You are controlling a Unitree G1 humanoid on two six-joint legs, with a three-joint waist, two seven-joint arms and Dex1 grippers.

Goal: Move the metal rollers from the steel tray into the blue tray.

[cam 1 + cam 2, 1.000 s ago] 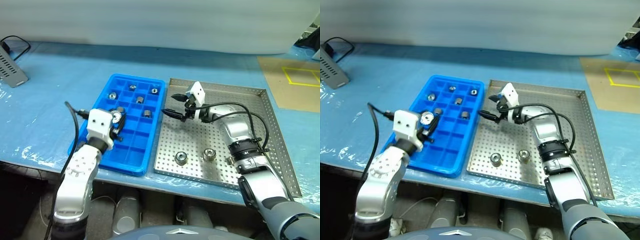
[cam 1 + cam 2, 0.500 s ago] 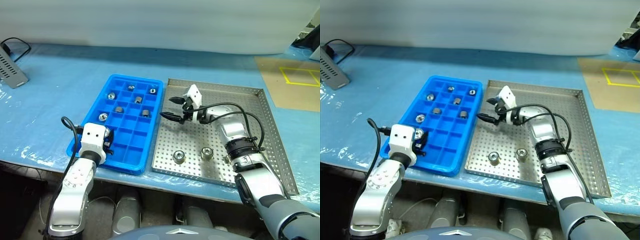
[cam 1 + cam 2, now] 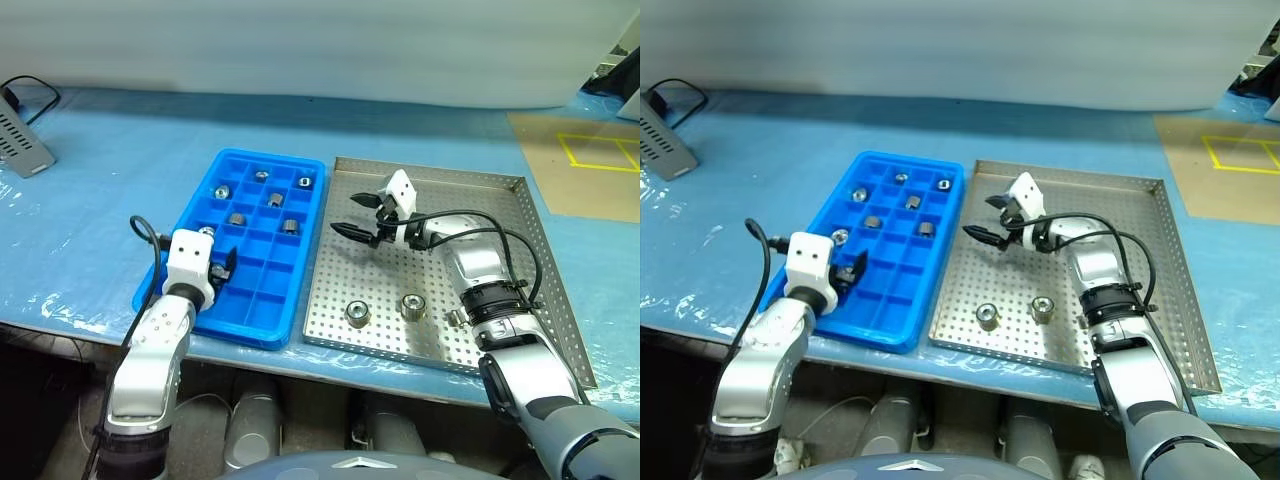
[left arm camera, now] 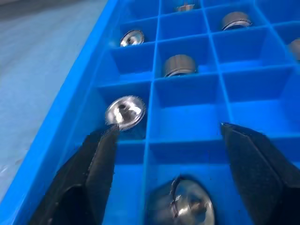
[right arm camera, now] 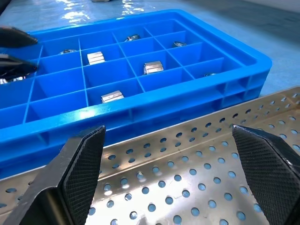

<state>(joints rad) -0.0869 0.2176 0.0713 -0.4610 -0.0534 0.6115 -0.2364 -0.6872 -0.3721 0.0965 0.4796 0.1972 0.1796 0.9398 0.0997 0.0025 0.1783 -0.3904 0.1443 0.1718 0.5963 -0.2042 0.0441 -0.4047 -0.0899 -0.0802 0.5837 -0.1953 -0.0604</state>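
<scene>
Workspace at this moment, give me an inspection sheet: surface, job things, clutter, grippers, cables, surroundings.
Surface: table under blue plastic sheeting.
Job's things: three metal rollers left in the steel tray; blue tray beside it holds at least seven, one per compartment.
Clutter: grey device at the far left corner.
Grippers: left gripper open over the blue tray's near left compartments, a roller loose between its fingers; right gripper open, empty, over the steel tray's far left part.
Cables: black cables along both arms.
Surroundings: yellow-taped brown floor patch.
</scene>
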